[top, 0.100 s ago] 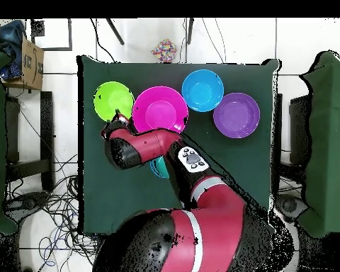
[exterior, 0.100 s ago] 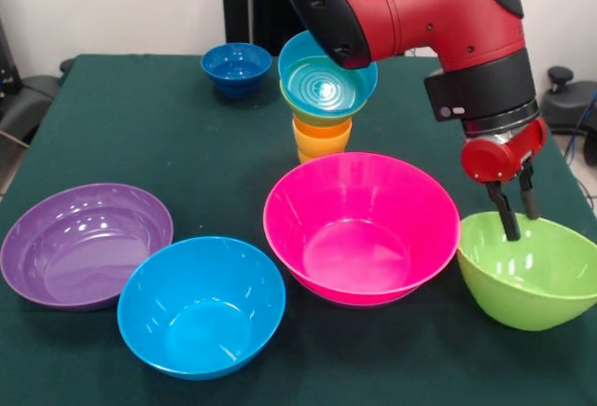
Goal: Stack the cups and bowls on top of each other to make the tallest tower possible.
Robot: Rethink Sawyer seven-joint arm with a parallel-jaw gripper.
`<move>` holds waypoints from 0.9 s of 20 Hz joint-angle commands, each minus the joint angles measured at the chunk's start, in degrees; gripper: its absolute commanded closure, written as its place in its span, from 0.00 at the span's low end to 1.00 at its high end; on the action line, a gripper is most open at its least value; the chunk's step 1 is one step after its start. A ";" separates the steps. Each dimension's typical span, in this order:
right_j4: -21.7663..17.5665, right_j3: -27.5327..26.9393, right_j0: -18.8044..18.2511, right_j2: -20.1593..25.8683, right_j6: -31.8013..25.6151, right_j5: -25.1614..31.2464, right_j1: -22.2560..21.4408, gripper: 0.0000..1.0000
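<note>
Your tool [exterior, 0.100 s ago: 519, 208] hangs at the far rim of the large green bowl [exterior, 0.100 s ago: 532, 280], its two dark fingers [exterior, 0.100 s ago: 508, 215] pointing down at a slant, one on either side of that rim; from here you cannot tell whether they press on the rim or merely straddle it.

Nearest the front view's camera sits the large blue bowl [exterior, 0.100 s ago: 201, 308], upright and empty. Just beside it on one side is a large purple bowl [exterior, 0.100 s ago: 84, 243], also empty, and on the other the large pink bowl [exterior, 0.100 s ago: 362, 227], empty too, mouth up. The green bowl stands just beside the pink one and holds nothing but the fingertip dipping inside its rim. In the overhead view you see these four in a row along one edge of the worktop [top, 0.100 s ago: 116, 191].

Behind the pink bowl stands the tower [exterior, 0.100 s ago: 325, 107]: orange cups [exterior, 0.100 s ago: 321, 140] at the bottom, a small green bowl on them and a light blue bowl [exterior, 0.100 s ago: 326, 79] on top, tilted toward the front view's camera, mouth up. It lies well apart from your tool, partly behind the arm. Farthest back, a small dark blue bowl [exterior, 0.100 s ago: 236, 67] sits alone, empty.
</note>
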 commanded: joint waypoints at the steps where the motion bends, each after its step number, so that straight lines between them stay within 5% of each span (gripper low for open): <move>1: -3.76 -4.25 0.81 -3.39 5.54 1.35 3.22 0.00; 2: -3.65 -4.27 0.77 -3.31 5.48 1.64 3.22 1.00; 18: 3.50 0.19 -0.35 0.10 7.56 12.90 -2.76 1.00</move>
